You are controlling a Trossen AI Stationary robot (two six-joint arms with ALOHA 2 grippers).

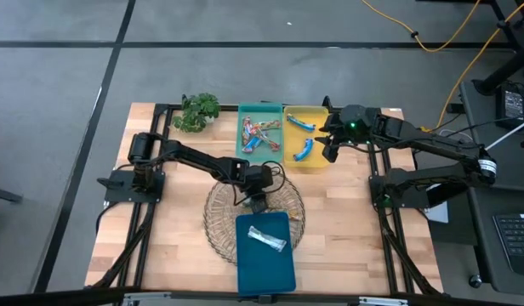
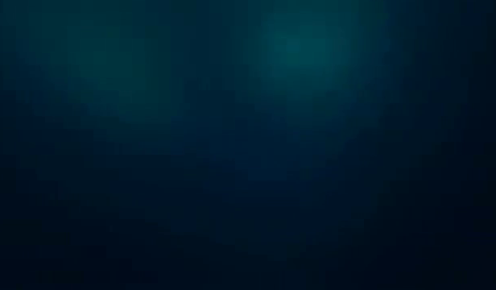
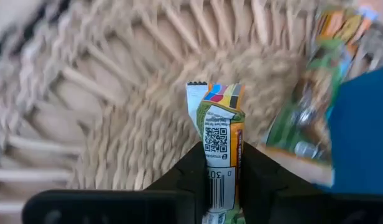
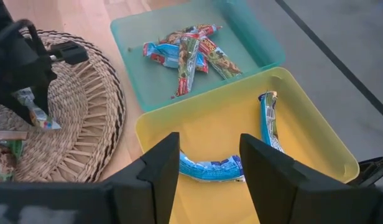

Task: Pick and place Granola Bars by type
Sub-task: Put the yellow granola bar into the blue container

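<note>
1. The granola bar [image 3: 219, 146] I was working sat in the left gripper [image 3: 221, 180], jaws closed on its lower half, above the woven basket [image 3: 117, 124]. Its long axis ran straight out along the fingers, free end pointing away from the wrist.
2. More wrapped bars [image 3: 309, 93] lay in the basket near the dark blue tray [image 1: 264, 255]; how many I could not tell.
3. Sorted as far as I could see: several red-and-blue bars [image 4: 188, 53] piled crosswise in the green tray [image 4: 241, 25], two blue bars [image 4: 210, 169] in the yellow tray [image 4: 303, 130], one pale bar [image 1: 267, 238] on the dark blue tray. My judgement: past halfway, basket not yet emptied.
4. The right gripper [image 4: 207, 180] hung over the yellow tray, jaws partly open, holding nothing.
5. The low view showed nothing.
6. A potted plant [image 1: 198, 111] stood at the surface's far edge.
</note>
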